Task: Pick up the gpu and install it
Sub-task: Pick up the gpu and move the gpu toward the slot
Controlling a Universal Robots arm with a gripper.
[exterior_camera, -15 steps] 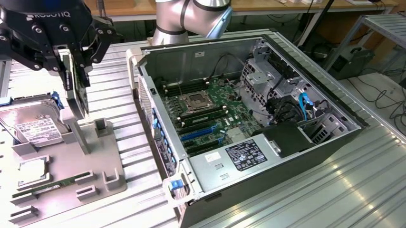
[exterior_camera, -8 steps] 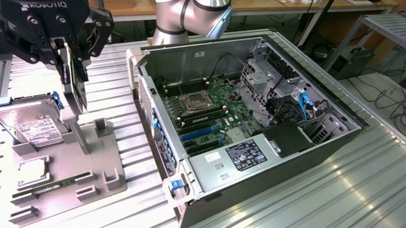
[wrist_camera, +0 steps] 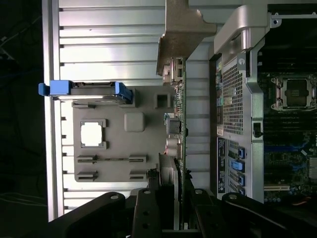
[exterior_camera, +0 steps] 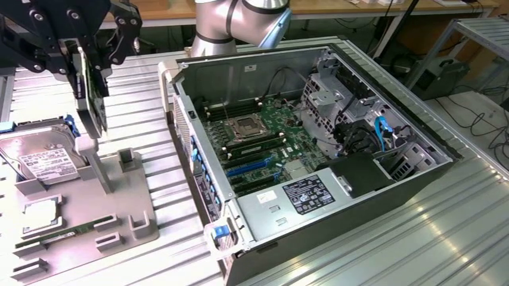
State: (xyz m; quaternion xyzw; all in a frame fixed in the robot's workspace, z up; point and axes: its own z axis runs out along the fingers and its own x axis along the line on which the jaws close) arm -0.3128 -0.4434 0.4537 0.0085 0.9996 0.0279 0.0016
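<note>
The gpu is a thin green card hanging on edge above the grey parts tray at the exterior view's left. Its silver end bracket points sideways. My gripper is shut on the card's upper part, a black finger on each face. In the wrist view the gpu appears edge-on, running out from between my fingers, with the bracket at its far end. The card hangs clear of the tray and to the side of the open computer case.
The case lies open with its motherboard and blue expansion slots exposed. On the tray lie a silver hard drive, a processor chip and a narrow memory stick. The ribbed metal table carries everything.
</note>
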